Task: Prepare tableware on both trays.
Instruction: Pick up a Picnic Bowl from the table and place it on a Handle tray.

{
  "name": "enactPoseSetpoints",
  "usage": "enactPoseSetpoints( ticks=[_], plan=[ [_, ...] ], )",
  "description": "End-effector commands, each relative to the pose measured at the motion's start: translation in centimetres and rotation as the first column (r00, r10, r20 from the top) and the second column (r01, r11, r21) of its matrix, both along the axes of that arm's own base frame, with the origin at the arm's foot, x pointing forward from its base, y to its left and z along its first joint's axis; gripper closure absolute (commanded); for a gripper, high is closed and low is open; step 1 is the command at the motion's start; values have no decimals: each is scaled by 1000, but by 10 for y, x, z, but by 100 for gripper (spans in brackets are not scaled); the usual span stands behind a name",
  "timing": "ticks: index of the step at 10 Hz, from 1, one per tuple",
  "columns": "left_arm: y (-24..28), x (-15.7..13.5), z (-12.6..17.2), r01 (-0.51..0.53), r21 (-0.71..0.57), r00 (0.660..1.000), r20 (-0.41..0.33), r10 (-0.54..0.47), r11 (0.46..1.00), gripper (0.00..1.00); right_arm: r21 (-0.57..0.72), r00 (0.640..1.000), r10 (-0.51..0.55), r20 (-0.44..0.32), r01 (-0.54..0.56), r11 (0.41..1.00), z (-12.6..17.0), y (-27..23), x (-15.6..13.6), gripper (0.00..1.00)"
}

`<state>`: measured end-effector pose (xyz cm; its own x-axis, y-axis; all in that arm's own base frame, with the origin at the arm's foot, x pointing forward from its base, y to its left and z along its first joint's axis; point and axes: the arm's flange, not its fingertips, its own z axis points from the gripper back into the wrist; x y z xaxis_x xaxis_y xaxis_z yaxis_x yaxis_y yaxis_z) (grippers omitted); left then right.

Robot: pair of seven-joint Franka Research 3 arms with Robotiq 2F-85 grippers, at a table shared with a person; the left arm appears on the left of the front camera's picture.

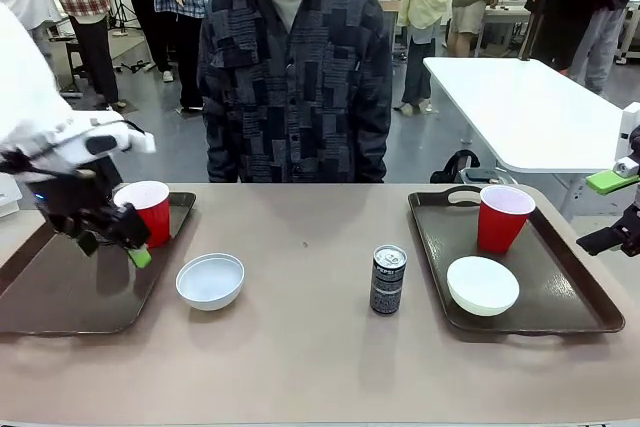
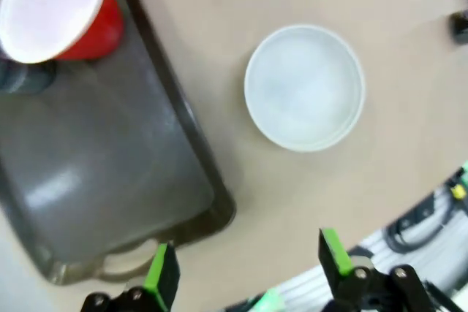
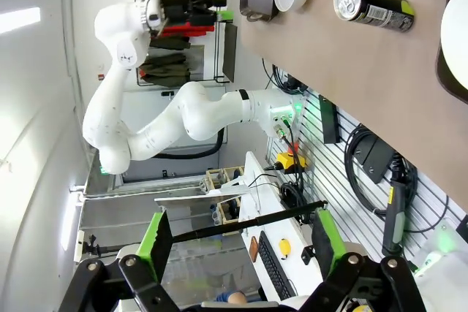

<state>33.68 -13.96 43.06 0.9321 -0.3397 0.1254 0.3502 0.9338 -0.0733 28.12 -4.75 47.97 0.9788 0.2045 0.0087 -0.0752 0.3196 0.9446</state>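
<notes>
The left tray [image 1: 50, 297] carries a red cup [image 1: 147, 209] at its far right corner. My left gripper [image 1: 115, 244] hovers open over this tray, just in front of the cup and holding nothing. In the left wrist view the open gripper [image 2: 247, 264] looks down on the tray [image 2: 110, 173], the cup [image 2: 55, 9] and a white bowl [image 2: 304, 87]. That bowl [image 1: 210, 280] sits on the table just right of the left tray. A black can [image 1: 388, 279] stands mid-table. The right tray [image 1: 570, 297] bears a red cup [image 1: 503, 217] and a white bowl [image 1: 482, 285]. My right gripper [image 1: 610, 209] stays at the right edge, open [image 3: 241, 239].
A person in a dark patterned shirt [image 1: 295, 77] stands at the far side of the table, hands out of sight. A white table [image 1: 530, 107] stands behind on the right. The right wrist view looks sideways along the table's near edge, past the can [image 3: 373, 5] to the left arm [image 3: 183, 115].
</notes>
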Motion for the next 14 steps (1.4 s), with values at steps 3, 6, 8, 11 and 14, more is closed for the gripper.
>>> enactPoseSetpoints(
  ticks=[3, 6, 8, 11, 14],
  plan=[
    [-46, 19, -33, -82, 12, 996, 28, 82, 997, 0, 15, 1000, 3, 3, -3, 1000, 2, -1, 0, 0],
    [-57, 36, -60, -87, -26, 993, 76, 89, 996, 0, 15, 1000, 3, 3, -3, 1000, 2, -1, 0, 0],
    [-46, 24, -44, -61, 1, 998, 29, 61, 998, 0, 15, 1000, 3, 3, -3, 1000, 2, -1, 0, 0],
    [-50, 33, -63, -78, 34, 996, 35, 77, 996, 0, 15, 1000, 3, 3, -3, 1000, 2, -1, 0, 0],
    [-56, 47, -89, -126, 53, 990, 63, 123, 991, 0, 15, 1000, 3, 3, -3, 1000, 2, -1, 0, 0]
  ],
)
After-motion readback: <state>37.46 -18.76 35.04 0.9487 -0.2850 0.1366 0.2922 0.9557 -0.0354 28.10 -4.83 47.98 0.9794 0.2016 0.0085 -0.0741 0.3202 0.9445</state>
